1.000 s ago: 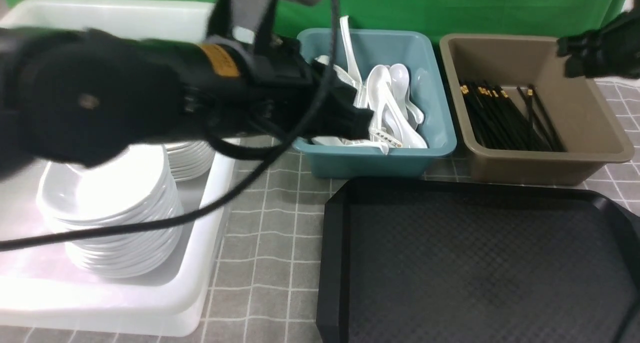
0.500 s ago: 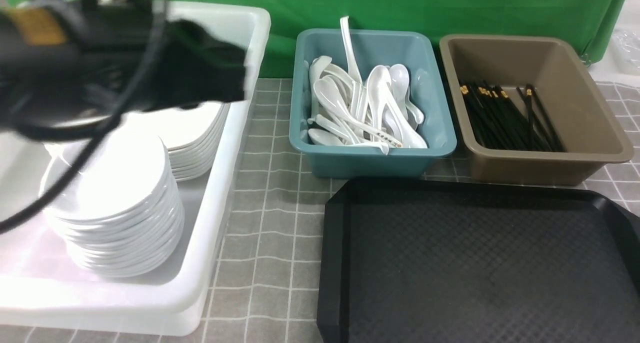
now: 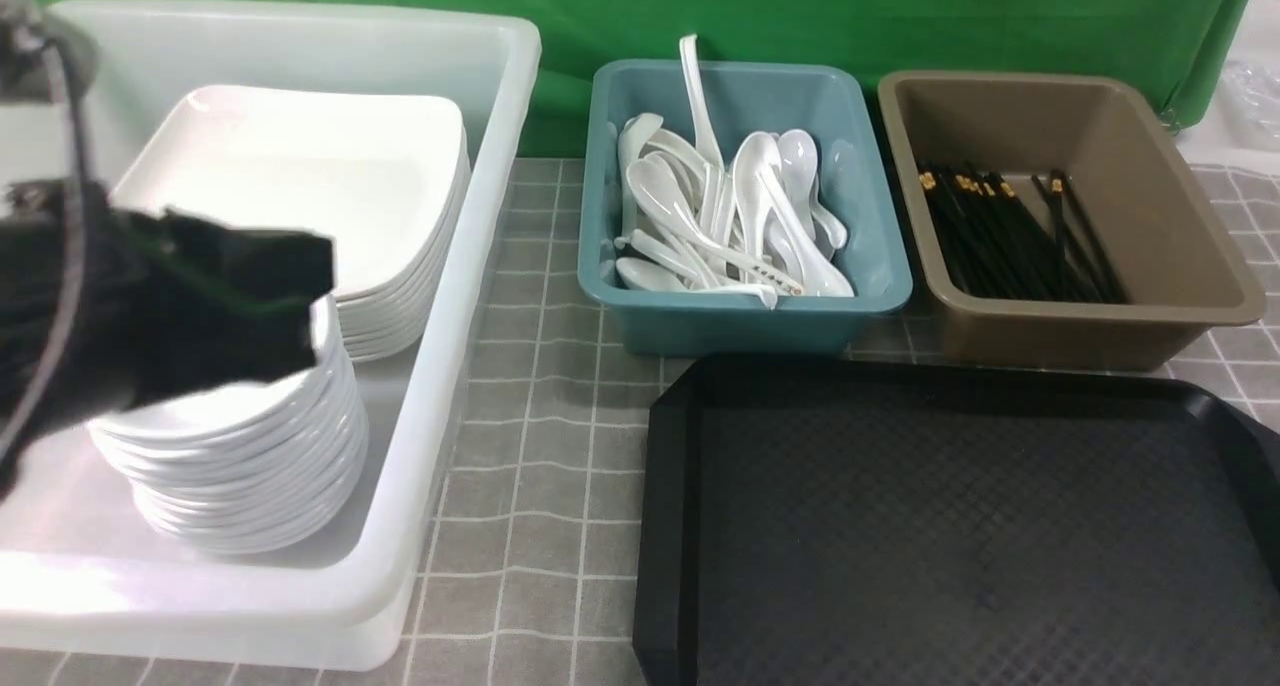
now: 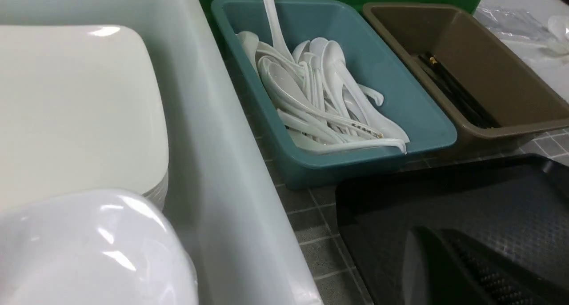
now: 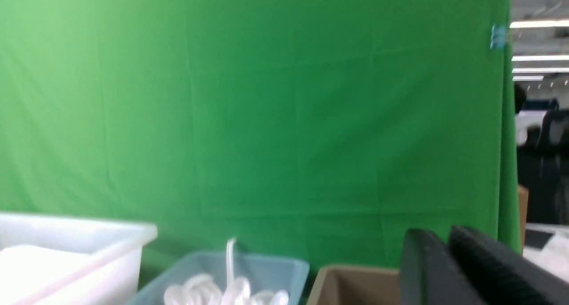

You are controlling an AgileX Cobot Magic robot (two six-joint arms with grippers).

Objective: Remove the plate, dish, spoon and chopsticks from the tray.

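one tray [image 3: 960, 526], left gripper [image 3: 250, 306] well apart

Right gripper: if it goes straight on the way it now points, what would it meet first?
Probably the green cloth backdrop. The right gripper aims above the far rim of the brown rectangular plastic bin, though depth is unclear.
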